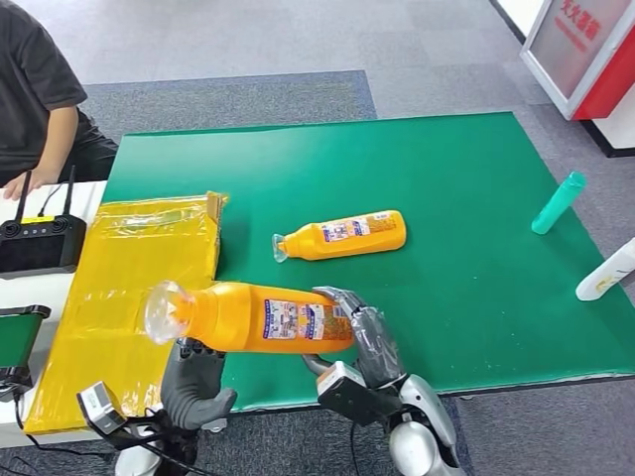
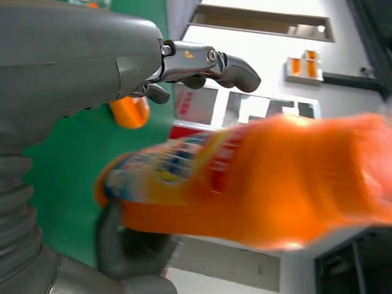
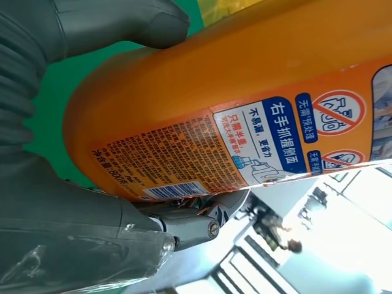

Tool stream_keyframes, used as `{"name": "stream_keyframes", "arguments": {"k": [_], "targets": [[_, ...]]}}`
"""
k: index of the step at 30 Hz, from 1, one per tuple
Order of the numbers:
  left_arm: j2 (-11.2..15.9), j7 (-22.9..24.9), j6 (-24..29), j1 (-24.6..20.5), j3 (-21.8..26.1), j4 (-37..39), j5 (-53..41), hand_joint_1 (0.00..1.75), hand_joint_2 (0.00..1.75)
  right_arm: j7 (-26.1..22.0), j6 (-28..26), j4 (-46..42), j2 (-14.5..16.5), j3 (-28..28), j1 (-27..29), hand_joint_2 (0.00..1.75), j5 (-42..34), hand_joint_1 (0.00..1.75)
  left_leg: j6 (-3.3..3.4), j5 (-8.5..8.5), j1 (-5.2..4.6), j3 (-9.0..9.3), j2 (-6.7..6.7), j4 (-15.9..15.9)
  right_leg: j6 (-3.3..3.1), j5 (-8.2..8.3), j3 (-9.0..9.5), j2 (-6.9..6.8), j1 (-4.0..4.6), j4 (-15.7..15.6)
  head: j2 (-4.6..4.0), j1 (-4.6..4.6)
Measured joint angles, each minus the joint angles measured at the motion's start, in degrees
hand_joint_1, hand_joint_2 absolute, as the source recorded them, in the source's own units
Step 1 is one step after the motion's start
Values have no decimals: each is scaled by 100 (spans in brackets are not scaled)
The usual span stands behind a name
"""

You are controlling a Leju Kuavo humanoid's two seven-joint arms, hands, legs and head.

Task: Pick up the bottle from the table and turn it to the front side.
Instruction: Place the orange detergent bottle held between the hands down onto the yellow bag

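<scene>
You had the orange bottle (image 1: 258,317) lifted clear of the green table (image 1: 464,297), lying sideways over its near edge with the clear cap pointing toward the yellow bag (image 1: 127,288). The right hand (image 1: 367,342) had its fingers (image 1: 340,296) clamped around the base end, label showing. The left hand (image 1: 193,382) sat under the neck end, fingers (image 2: 231,64) apart.

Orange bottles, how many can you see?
2. One orange bottle is lifted above the table's near edge, held sideways at its base by the right robot hand, with the left robot hand under its neck. The other orange bottle lies mid-table on the green mat.
</scene>
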Motion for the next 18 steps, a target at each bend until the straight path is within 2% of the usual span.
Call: {"name": "stream_keyframes", "arguments": {"k": [13, 17, 18], "targets": [[6, 0, 46, -54, -8, -609, 58, 2, 175, -351, -31, 738, 88, -9, 108, 175, -157, 175, 0, -1, 0, -1, 0, 0, -1, -1, -2, 0, 0, 0, 0, -1], [9, 0, 70, -53, 14, -651, 2, 175, 175, -387, -68, 846, 81, 76, 143, 175, -168, 175, 0, -1, 0, -1, 0, 0, -1, -1, -2, 0, 0, 0, 0, -1], [14, 0, 78, -53, 16, -650, -32, 175, 175, -387, -91, 859, 75, 106, 144, 175, -177, 175, 0, -1, 0, -1, 0, 0, -1, -1, -2, 0, 0, 0, 0, -1]]}}
